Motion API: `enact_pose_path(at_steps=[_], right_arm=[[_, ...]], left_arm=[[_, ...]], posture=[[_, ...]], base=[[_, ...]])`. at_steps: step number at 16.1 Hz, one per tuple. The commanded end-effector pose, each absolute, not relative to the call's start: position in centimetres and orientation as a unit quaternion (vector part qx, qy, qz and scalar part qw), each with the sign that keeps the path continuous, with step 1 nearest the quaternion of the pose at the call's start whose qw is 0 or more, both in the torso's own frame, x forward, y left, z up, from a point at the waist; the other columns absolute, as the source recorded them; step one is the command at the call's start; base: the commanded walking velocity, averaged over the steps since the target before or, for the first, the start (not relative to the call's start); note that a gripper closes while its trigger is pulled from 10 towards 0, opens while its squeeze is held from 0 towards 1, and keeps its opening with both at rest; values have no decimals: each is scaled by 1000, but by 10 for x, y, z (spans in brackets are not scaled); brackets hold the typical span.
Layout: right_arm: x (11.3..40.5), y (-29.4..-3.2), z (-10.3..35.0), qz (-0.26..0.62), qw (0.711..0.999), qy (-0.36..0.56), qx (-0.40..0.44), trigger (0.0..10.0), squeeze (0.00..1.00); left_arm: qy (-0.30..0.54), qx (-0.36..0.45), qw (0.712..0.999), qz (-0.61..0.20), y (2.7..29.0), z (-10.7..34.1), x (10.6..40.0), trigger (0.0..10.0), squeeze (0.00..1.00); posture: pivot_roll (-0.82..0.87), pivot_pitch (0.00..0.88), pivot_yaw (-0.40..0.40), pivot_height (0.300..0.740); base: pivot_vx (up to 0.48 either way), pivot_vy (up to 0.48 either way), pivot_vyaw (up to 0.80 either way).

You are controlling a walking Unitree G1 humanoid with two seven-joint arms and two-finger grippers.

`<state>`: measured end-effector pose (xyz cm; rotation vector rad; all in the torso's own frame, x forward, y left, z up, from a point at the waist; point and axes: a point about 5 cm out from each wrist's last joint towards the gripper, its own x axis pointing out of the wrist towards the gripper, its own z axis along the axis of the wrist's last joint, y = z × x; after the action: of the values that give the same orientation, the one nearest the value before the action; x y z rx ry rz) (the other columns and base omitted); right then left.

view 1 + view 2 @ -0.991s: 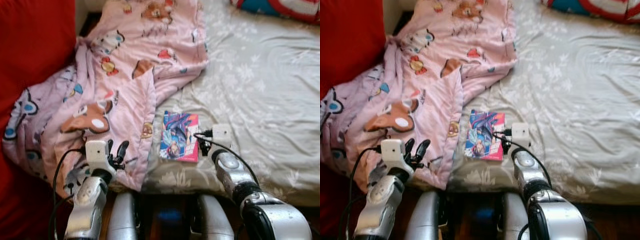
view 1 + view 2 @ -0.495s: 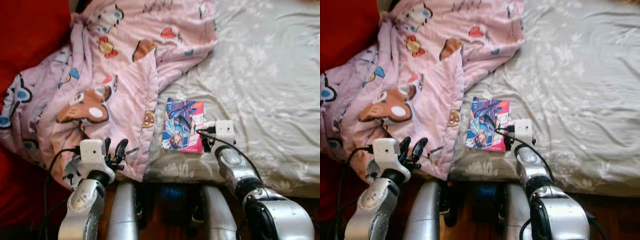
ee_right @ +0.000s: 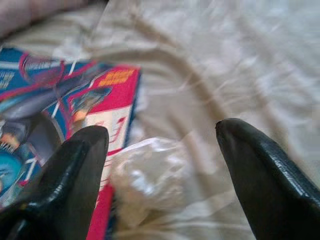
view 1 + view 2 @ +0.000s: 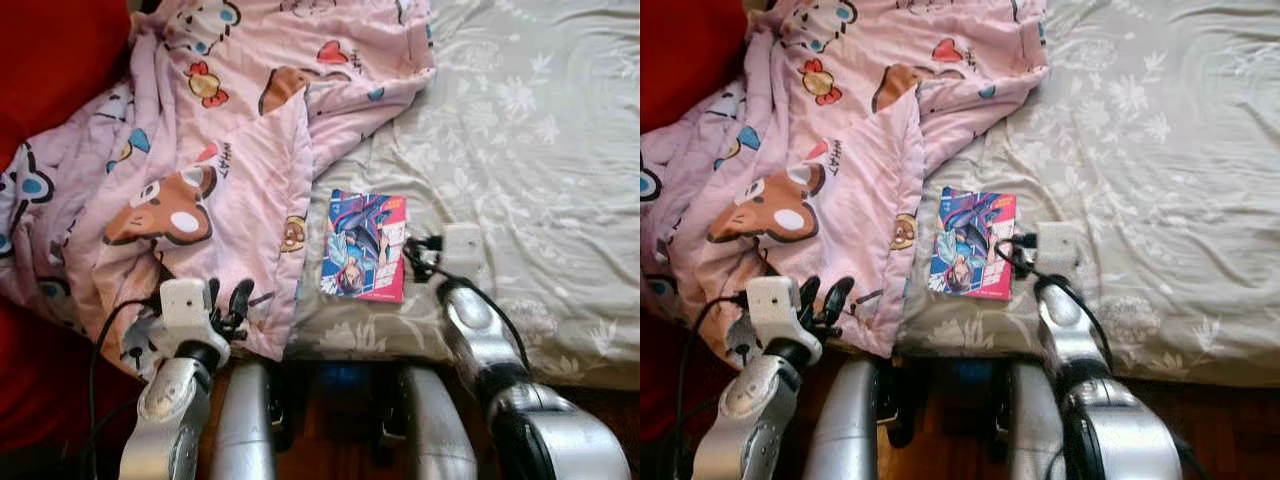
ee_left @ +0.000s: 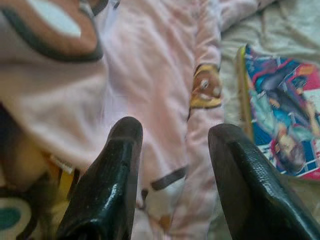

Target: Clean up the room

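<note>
Directly before my released right tool [image 3: 160, 150], a crumpled clear wrapper [image 3: 147, 175] lies between its fingers, touching the comic book [image 4: 364, 245] on the bed [image 4: 540, 150].

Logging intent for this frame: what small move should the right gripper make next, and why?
Probably ease the right gripper down and close on the clear wrapper: its fingers are open and straddle it, beside the book on the sheet.
</note>
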<state>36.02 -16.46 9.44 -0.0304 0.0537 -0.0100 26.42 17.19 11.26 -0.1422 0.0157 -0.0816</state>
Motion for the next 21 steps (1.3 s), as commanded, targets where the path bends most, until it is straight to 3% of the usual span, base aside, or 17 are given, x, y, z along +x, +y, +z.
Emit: enact_pose_path(at_steps=[1,5,8,13,21], right_arm=[[351,-167,87,-5,1000,17,-13,10000,0],[345,-166,84,8,1000,0,-14,10000,0],[353,-151,100,35,999,-32,-18,10000,0],[352,-143,98,54,998,-25,-24,10000,0],[348,-155,85,31,999,11,-25,10000,0]], left_arm=[[27,-70,997,-28,180,100,260,10000,0],[31,-74,997,-18,181,95,266,10000,0],[25,-74,997,-21,181,97,269,10000,0],[18,-74,997,-21,181,98,272,10000,0],[14,-76,997,-20,179,97,271,10000,0]], posture=[[18,342,26,630],[19,324,28,630],[21,332,30,630],[22,341,25,630],[21,353,18,630]], base=[[0,0,0],[0,0,0],[0,0,0],[241,0,0],[331,0,0]])
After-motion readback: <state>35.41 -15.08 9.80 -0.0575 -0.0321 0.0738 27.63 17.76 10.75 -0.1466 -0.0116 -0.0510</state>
